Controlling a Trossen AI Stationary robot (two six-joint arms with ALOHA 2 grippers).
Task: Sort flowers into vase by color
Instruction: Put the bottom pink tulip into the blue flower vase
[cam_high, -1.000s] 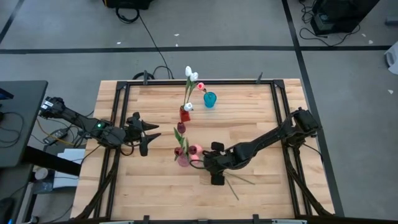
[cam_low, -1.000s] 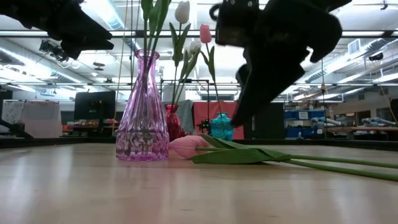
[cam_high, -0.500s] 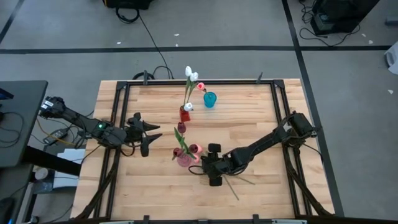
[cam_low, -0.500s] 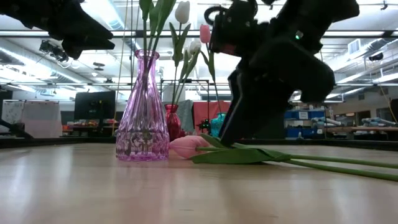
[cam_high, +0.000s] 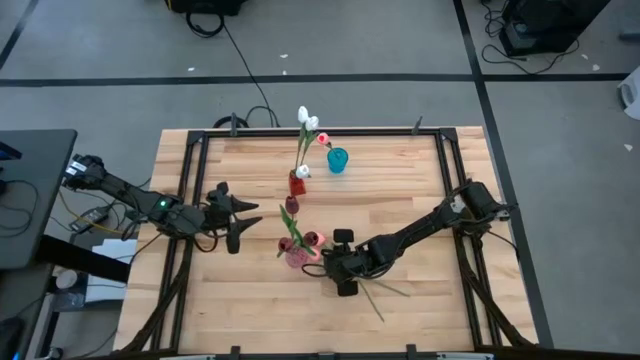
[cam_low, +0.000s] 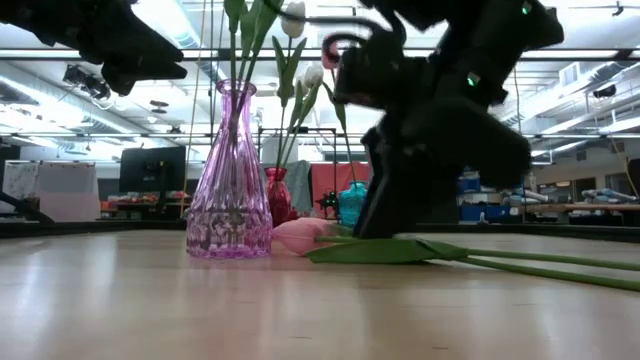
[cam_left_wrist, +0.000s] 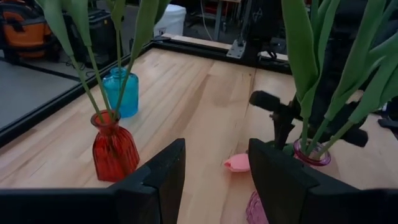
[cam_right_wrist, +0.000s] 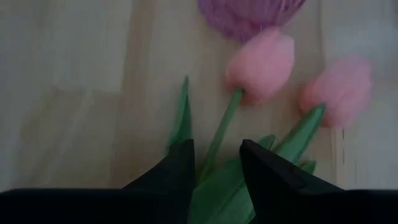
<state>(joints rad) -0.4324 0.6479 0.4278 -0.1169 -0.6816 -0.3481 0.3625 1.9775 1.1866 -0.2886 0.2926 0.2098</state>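
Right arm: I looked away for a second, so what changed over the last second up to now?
The right gripper came down and slid toward the purple vase; its fingers narrowed astride the stem of a pink tulip lying on the table, not yet lifting it. A second pink tulip lies beside it. The left gripper, vases and standing flowers stayed put.

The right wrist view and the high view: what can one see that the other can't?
Only the right wrist view shows a green stem between the right arm's own fingers.

Only the high view shows the whole table, the left gripper waiting open, the red vase and the blue vase.

Both show the purple vase beside the right gripper.
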